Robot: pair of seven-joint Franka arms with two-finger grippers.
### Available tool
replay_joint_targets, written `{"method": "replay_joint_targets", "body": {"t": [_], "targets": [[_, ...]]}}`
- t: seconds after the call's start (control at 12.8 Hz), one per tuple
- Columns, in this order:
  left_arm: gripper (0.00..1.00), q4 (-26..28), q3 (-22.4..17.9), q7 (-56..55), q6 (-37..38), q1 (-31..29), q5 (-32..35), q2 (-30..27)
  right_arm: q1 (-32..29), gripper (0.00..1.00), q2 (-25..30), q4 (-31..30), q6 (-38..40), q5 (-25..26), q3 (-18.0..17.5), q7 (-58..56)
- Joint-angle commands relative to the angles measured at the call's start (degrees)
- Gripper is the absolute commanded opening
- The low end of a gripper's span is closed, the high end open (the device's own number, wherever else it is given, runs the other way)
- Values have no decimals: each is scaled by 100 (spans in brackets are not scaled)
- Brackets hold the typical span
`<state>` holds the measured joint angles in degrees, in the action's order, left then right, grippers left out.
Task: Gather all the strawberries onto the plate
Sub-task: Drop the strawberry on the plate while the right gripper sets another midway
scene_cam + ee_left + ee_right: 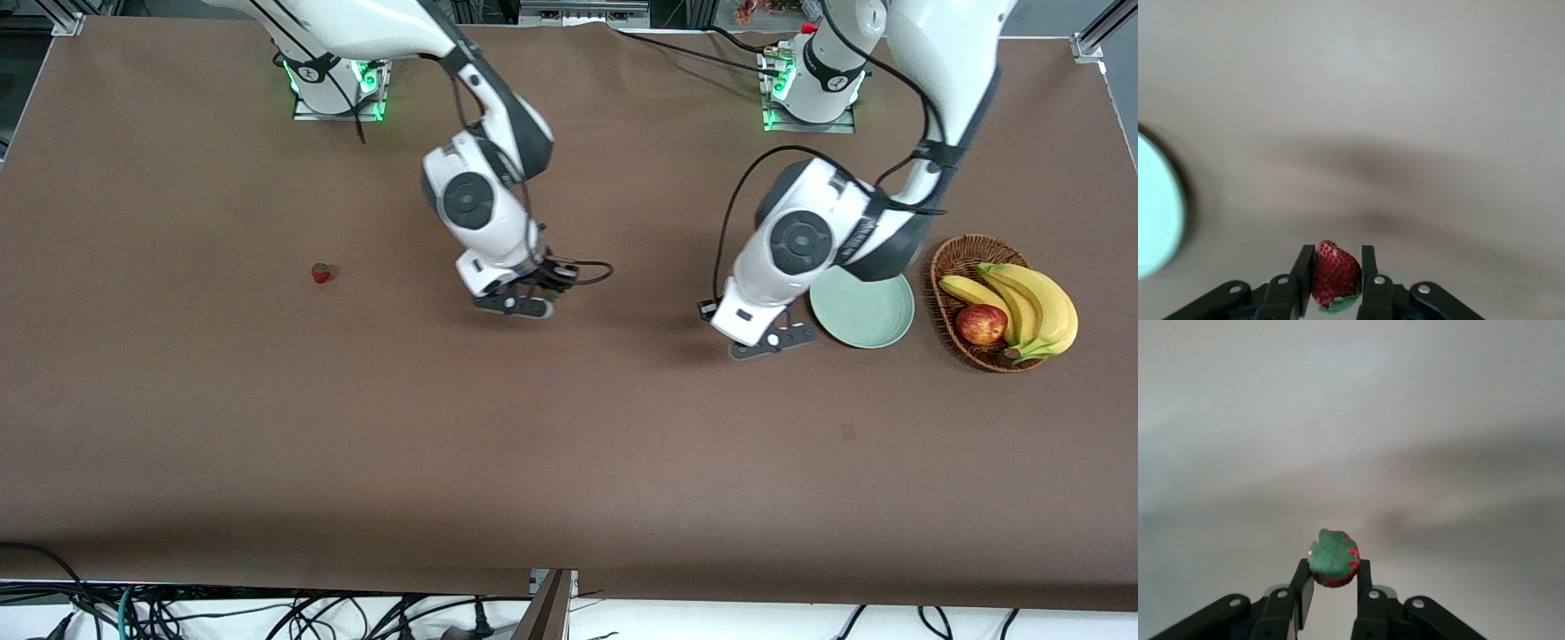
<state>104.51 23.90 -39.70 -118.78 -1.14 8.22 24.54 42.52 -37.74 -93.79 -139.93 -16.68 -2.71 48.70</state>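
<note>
A brown cloth covers the long table, and the round pale mint-green plate (867, 311) serves as landmark. Just beside it, toward the right arm's end, the left gripper (772, 342) pinches a small red strawberry (1333, 275) by its sides. Farther along, over bare cloth, the right gripper (524, 304) clamps another, leafy top (1332, 555) showing. Farthest from the plate lies a third strawberry (321, 273). They look light, small and liable to roll; gripping across the middle seems best.
</note>
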Motion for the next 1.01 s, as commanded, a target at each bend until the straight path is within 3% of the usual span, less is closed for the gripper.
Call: {"method": "replay_joint_targets", "body": {"t": [0.0,0.16,0.39,0.55,0.62,0.78,0.94], "targets": [[16,210,-718,1495,328,8,-531,-528,414,18,-908,1203,-340,-37,69,1042],[16,263,-1315,2576,513,8,-733,-634,686,18,-1435,1739,-1120,-46,69,1631],[16,701,-2115,3992,444,8,-822,-801,880,33,-1754,2049,-1432,-37,87,2450],[17,1121,-2547,4626,112,8,-848,-932,898,82,-1710,2041,-1397,33,113,2356],[17,1594,-2679,4829,-456,8,-857,-1020,837,96,-1667,2041,-1379,155,113,2329],[17,2448,-2925,5216,-1617,8,-857,-1100,653,99,-1474,2049,-812,270,122,2171],[17,2810,-3101,5489,-2200,-1,-857,-1039,337,99,-1158,2041,32,306,104,1742]]}}
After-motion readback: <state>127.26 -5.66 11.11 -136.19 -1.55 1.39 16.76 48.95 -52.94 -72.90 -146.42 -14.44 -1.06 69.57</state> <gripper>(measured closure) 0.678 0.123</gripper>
